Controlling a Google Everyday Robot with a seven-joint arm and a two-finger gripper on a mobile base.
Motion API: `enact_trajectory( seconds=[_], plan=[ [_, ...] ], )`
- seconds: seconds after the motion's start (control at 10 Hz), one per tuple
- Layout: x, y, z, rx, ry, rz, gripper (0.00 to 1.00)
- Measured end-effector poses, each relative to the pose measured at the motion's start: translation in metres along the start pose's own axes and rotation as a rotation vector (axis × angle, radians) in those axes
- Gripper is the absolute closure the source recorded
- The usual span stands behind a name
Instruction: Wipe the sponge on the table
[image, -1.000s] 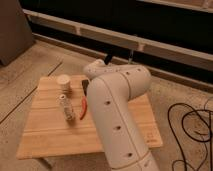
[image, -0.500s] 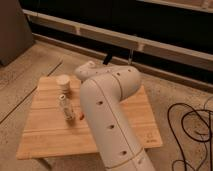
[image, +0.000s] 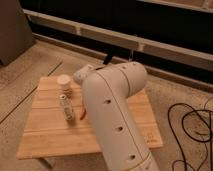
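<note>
Claw: hidden behind the white arm (image: 112, 115), over the middle of the table (image: 45, 137) — we cannot tell its state. An orange-red sliver shows at the arm's edge, just beside a small bottle (image: 66, 107).

**Q:** Which colours mark the table (image: 50, 135)?
**A:** Pale honey wood, striped by darker plank seams. On the table: a cream cylinder (image: 64, 81), a clear bottle (image: 66, 106) with whitish bands, and an orange-red sliver (image: 83, 115).
**Q:** And above the table?
**A:** The arm (image: 115, 110) is off-white, dotted with dark holes. The gripper is hidden behind it. Right of the table, black cables (image: 186, 125) cross the speckled beige floor (image: 20, 85).
</note>
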Motion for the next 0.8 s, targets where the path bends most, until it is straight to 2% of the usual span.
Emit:
enact_trajectory(
  seconds=[0.2,0.3,0.4,0.5,0.7,0.8],
  plan=[
    [0.002,-0.011,0.001,-0.019,0.013,0.038,0.87],
    [0.001,-0.013,0.001,-0.028,0.013,0.042,0.81],
    [0.000,-0.015,0.001,-0.036,0.012,0.043,0.70],
    [-0.001,-0.017,0.000,-0.049,0.004,0.038,0.54],
    [-0.004,-0.016,-0.002,-0.074,-0.016,0.026,0.38],
    [-0.003,-0.015,-0.004,-0.088,-0.025,0.016,0.35]
  ],
)
